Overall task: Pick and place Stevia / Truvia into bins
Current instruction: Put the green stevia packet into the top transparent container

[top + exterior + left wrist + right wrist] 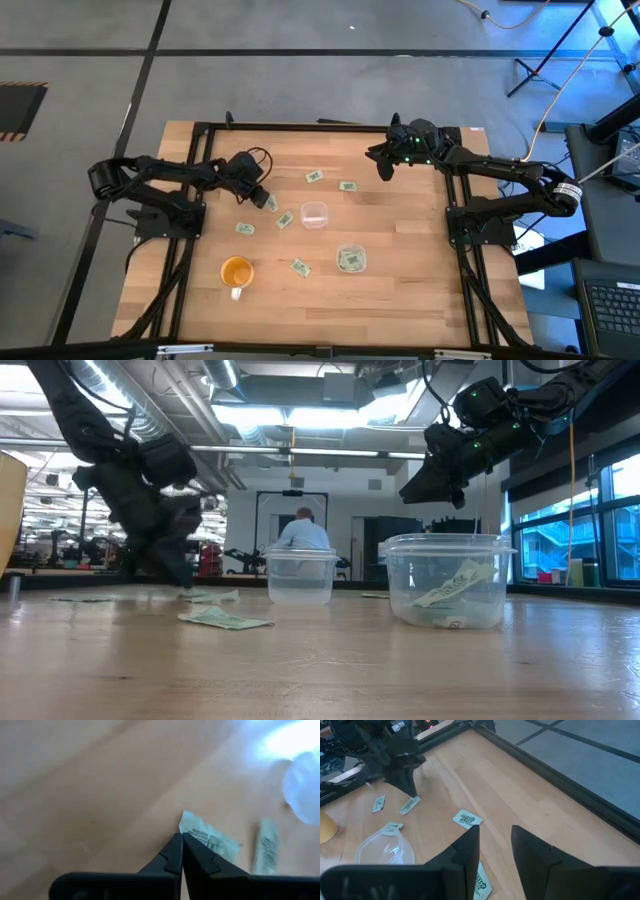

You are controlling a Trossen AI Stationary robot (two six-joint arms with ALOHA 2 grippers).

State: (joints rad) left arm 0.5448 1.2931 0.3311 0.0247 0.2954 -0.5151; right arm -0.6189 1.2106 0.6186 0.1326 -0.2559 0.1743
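Grasping is the step in hand: the left gripper is down at the table with its fingers pinched together on the near edge of 1 Stevia packet, left of the middle of the table. To do it well, I judge the arm should lift straight up and check the thin paper has come away from the wood, since only a corner seems caught and it could slip out. Then it should carry the packet right to the empty clear cup just beyond, and let go only once low over the rim, because so light a packet will flutter. A second packet lies just beside the held one and should not be dragged along.

The right gripper waits raised over the far right of the table, fingers standing apart and holding nothing.

The table is pale wood planking in a dark frame. On it, 1 orange cup stands near left, and a second clear cup, near the middle, already holds a packet or 2. About 6 more packets lie loose around the cups. Beyond is a grey floor; the low view shows a bright workshop with a seated person far off.
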